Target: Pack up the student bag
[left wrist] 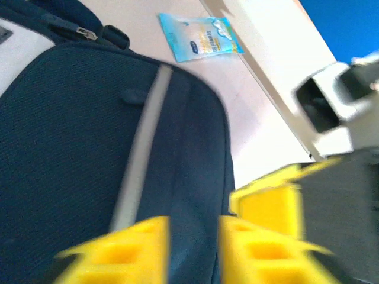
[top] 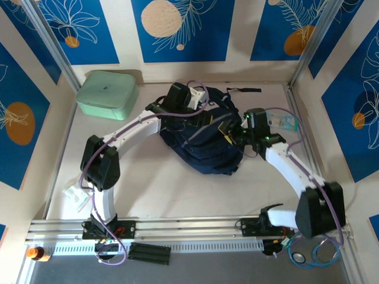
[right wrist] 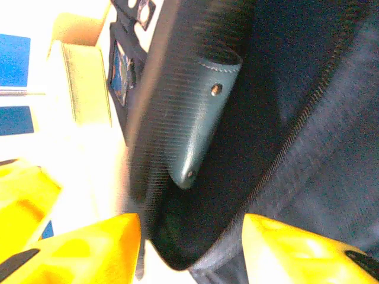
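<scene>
Yellow fingers (left wrist: 124,254) of our left gripper (left wrist: 192,251) sit nearly together right over the student bag (top: 204,148), with navy fabric showing in the narrow gap. Too blurred, so we cannot tell if they pinch it. Our right gripper (right wrist: 189,254) has its jaws about half apart, straddling the unzipped rim of the bag's opening, not clamped on it as far as we see. Bag lies slumped mid-table between both arms. Inside the opening we see a teal riveted tab (right wrist: 204,112); bag part or packed item, cannot tell.

Status, our read: early to mid. Opening is unzipped, but 3 loose things lie out on the table (top: 154,189): a tissue packet (left wrist: 201,36) near the bag's right side, a mint-green case (top: 108,93) well apart at far left, and a clear plastic packet at front left. Likely left to do: load those, zip up.
</scene>
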`<action>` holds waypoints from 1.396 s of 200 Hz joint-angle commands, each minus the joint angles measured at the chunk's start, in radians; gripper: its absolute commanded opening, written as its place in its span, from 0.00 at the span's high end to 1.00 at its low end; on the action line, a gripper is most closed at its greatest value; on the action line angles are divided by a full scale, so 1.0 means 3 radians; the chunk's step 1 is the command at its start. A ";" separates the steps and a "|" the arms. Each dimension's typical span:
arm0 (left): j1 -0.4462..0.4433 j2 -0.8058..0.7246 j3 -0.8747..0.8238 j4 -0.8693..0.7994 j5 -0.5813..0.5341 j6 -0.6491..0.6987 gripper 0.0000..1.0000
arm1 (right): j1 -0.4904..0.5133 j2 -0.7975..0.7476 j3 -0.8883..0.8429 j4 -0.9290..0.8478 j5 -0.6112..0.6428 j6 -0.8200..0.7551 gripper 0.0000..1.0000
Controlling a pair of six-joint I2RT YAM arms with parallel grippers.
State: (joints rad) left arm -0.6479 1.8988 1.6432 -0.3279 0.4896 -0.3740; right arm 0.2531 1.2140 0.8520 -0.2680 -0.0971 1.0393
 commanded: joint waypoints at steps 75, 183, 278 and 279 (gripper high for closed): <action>0.0421 -0.0781 -0.1348 0.0362 -0.0416 -0.0785 0.29 | -0.0190 -0.0408 0.0051 -0.0721 0.0318 -0.0357 0.33; 0.0447 -0.0347 -0.1570 0.0776 -0.0331 -0.1611 0.61 | -0.0043 -0.0224 0.0090 -0.0617 0.0216 -0.0295 0.34; 0.0371 -0.0089 -0.1452 0.1390 0.0208 -0.1938 1.00 | -0.0013 0.0356 0.0378 -0.0706 -0.0183 -0.0757 0.37; 0.0368 -0.0090 -0.1453 0.1392 0.0208 -0.1941 1.00 | -0.0012 0.0366 0.0385 -0.0709 -0.0183 -0.0761 0.37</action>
State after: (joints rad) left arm -0.5148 1.8568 1.1744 -0.0212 0.4721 -0.9161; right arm 0.2382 1.2575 0.9115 -0.4511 -0.0990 0.8883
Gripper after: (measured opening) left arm 0.050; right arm 0.643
